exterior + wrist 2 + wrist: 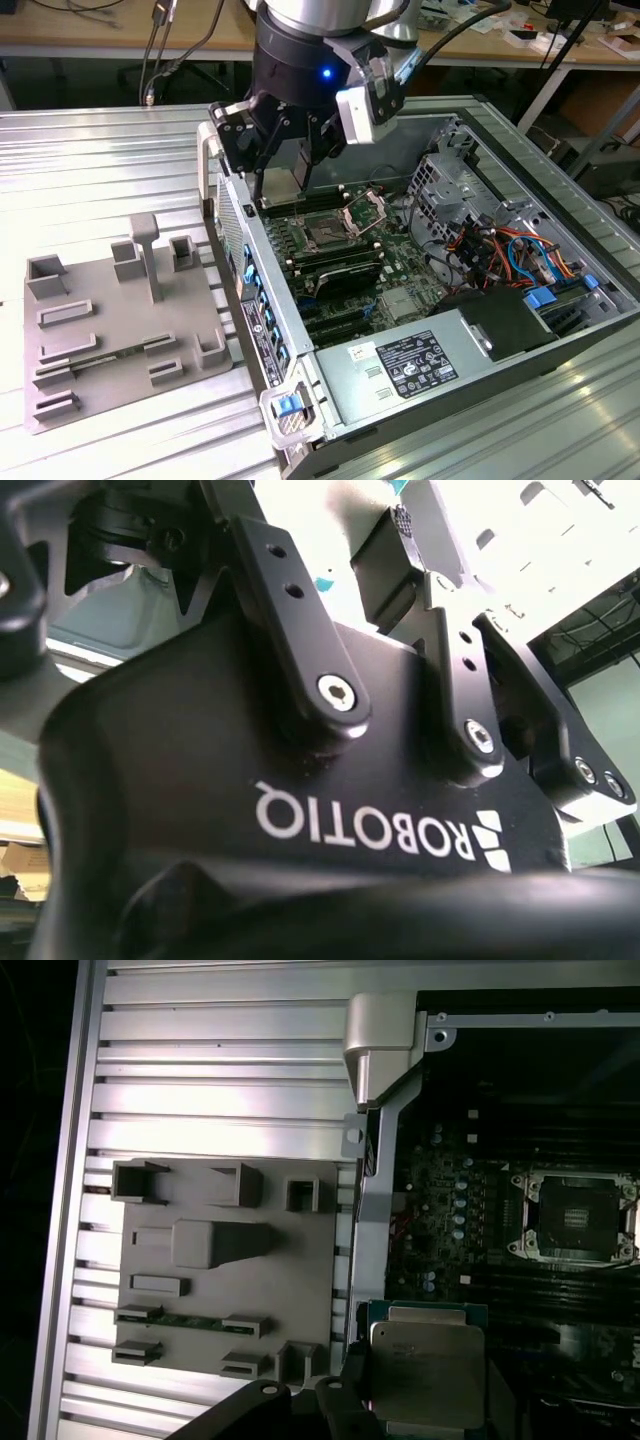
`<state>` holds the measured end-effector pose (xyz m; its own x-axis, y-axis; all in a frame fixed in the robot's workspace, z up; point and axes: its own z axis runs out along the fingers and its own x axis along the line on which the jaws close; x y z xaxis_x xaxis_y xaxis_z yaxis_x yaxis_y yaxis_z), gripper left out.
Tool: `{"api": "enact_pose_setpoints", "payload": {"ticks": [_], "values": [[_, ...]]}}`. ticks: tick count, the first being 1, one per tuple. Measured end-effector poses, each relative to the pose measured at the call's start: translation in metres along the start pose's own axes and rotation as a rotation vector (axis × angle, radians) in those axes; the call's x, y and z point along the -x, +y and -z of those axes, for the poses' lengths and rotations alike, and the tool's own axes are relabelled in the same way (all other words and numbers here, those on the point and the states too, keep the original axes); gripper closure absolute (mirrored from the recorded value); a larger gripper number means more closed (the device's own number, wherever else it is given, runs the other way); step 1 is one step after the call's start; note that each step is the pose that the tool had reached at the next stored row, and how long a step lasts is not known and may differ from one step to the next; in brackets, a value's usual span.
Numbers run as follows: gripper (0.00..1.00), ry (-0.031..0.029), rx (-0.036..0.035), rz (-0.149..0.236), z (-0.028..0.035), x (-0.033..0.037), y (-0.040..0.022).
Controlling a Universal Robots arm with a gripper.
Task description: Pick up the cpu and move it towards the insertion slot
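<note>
White block lettering (365,828) across matte black gripper housing (180,780), second wrist view: a maker's mark. Black rectangular label (416,362), white fine print, on grey metal power-supply box (350,395), near right: illegible.

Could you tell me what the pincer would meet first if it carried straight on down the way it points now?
Probably the green circuit board beside the socket, though depth is unclear; the pincer holds the chip.

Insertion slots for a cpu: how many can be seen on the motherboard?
1. The insertion slot lies on the motherboard, apart from the cpu that the gripper holds. Others may be hidden under the arm.
</note>
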<state>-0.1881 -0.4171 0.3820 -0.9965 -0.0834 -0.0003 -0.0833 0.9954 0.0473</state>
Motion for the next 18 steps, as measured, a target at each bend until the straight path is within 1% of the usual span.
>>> {"api": "enact_pose_setpoints", "payload": {"ticks": [2,6,7,8,13,15,18], "values": [[0.45,0.0001,0.0000,0.000,-0.0001,0.0049,-0.0004],[0.45,0.0000,0.0000,0.000,-0.0002,0.0102,-0.0009],[0.45,0.0001,0.0000,0.000,-0.0004,0.0166,-0.0014],[0.45,0.0000,0.0001,0.000,-0.0007,0.0211,-0.0018],[0.45,0.0001,0.0000,0.000,-0.0017,0.0287,-0.0025],[0.45,0.0001,0.0000,0.000,-0.0025,0.0337,-0.0029],[0.45,0.0000,0.0001,0.000,-0.0032,0.0376,-0.0033]]}}
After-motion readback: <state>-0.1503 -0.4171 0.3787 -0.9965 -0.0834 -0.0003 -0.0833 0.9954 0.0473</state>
